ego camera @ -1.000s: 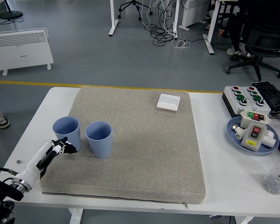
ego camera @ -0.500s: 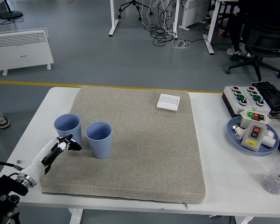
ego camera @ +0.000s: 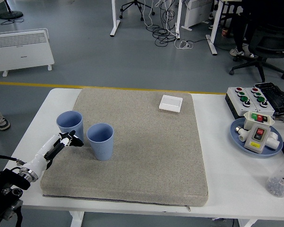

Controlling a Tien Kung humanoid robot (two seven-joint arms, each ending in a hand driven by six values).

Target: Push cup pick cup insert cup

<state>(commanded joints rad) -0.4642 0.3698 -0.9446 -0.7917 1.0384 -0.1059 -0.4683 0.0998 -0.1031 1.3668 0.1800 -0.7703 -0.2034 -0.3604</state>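
Observation:
Two light blue cups stand upright on the grey mat. The left cup is near the mat's left edge, the right cup a little nearer the middle. My left hand comes in from the lower left, its fingers loosely extended and holding nothing. Its fingertips lie against the lower front of the left cup, in the gap between the two cups. My right arm does not show.
A small white square lid lies at the mat's far right. To the right stand a button box, a blue plate bearing a switch box, and a clear bottle. The mat's middle and right are bare.
My left hand has slid forward and slightly right along the left cup. That cup has shifted a little away and to the right. The right cup has stayed put.

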